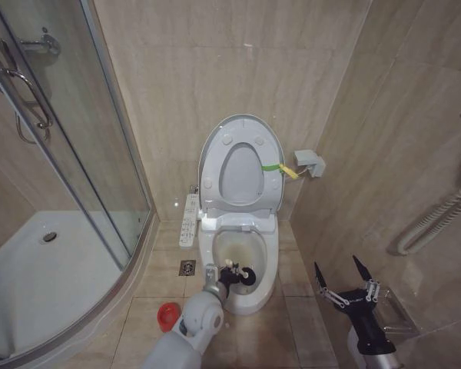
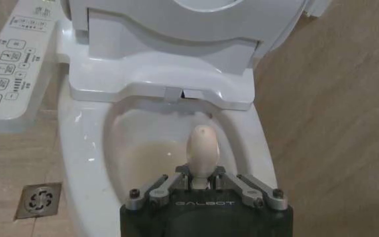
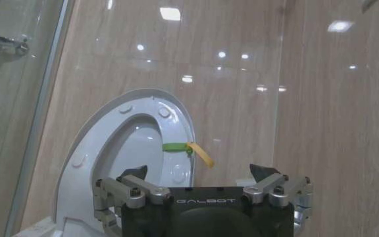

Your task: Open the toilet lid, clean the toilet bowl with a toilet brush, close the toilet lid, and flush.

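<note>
The left gripper [image 2: 203, 181] is clamping the toilet brush [image 2: 202, 148] over the toilet bowl [image 1: 270, 254], beneath the raised toilet lid [image 1: 215, 154]; the right gripper [image 1: 343, 277] is waiting spread wide beside the bowl.

Two arms, one stretched forward

The left end effector [image 1: 229, 270] is closed around a pale handle, arm extended forward — the right end effector [image 1: 343, 277] waits aside, fingers spread, pointing up.

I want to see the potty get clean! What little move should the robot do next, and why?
Probably push the toilet brush a little deeper and rub the yellowish stain in the toilet bowl. The toilet lid is already up, and the left gripper has its fingers shut on the brush handle over the bowl's front. The right gripper waits open beside the toilet.
</note>
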